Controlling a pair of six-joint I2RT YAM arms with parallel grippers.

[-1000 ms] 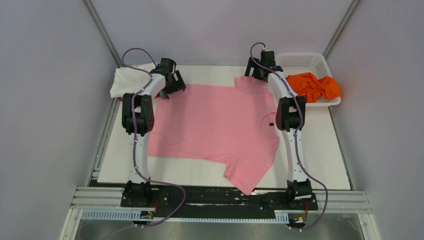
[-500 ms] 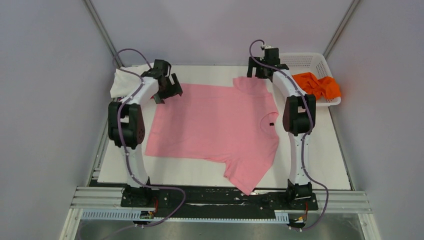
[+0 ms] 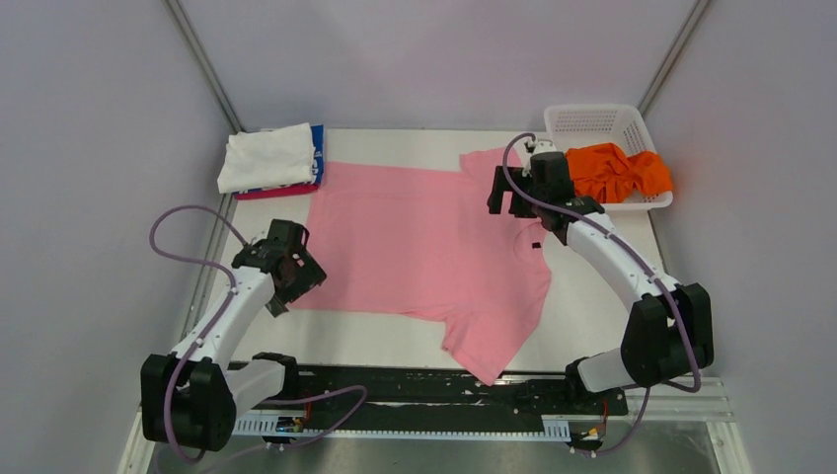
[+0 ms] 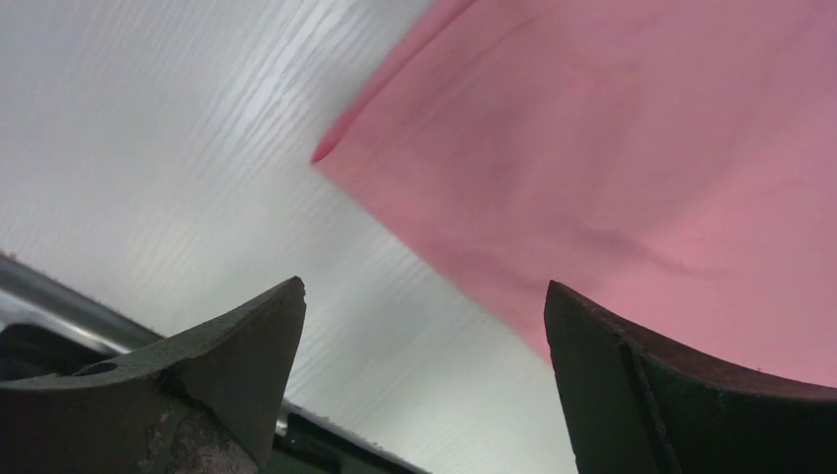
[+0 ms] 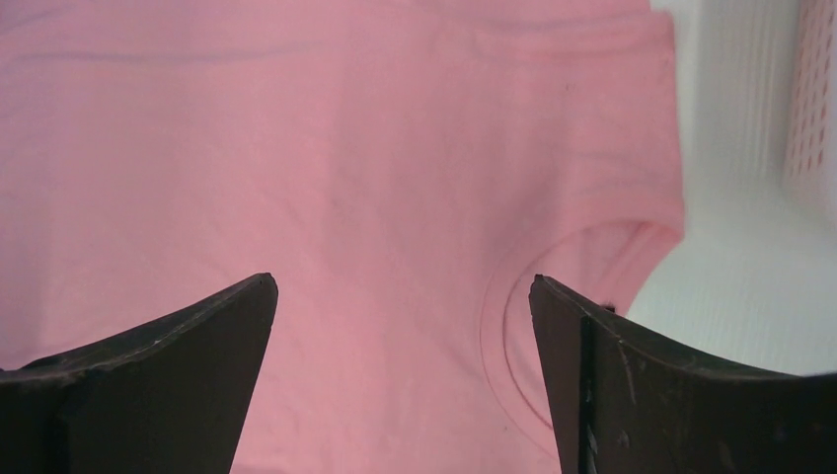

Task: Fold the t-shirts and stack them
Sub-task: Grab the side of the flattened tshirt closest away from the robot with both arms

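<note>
Pink t-shirt [image 3: 424, 247] flat | left gripper [image 4: 424, 296], right gripper [image 5: 403, 286] both released (empty) | pinch hem corner [image 4: 324, 155] and collar [image 5: 498, 326], catching both layers.

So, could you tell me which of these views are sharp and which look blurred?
Top view: sharp, evenly lit, no glare. Left wrist: the pink shirt edge and the table grain look smeared; the pincer fingers are dark. Right wrist: shirt soft, basket washed out and blurred.
</note>
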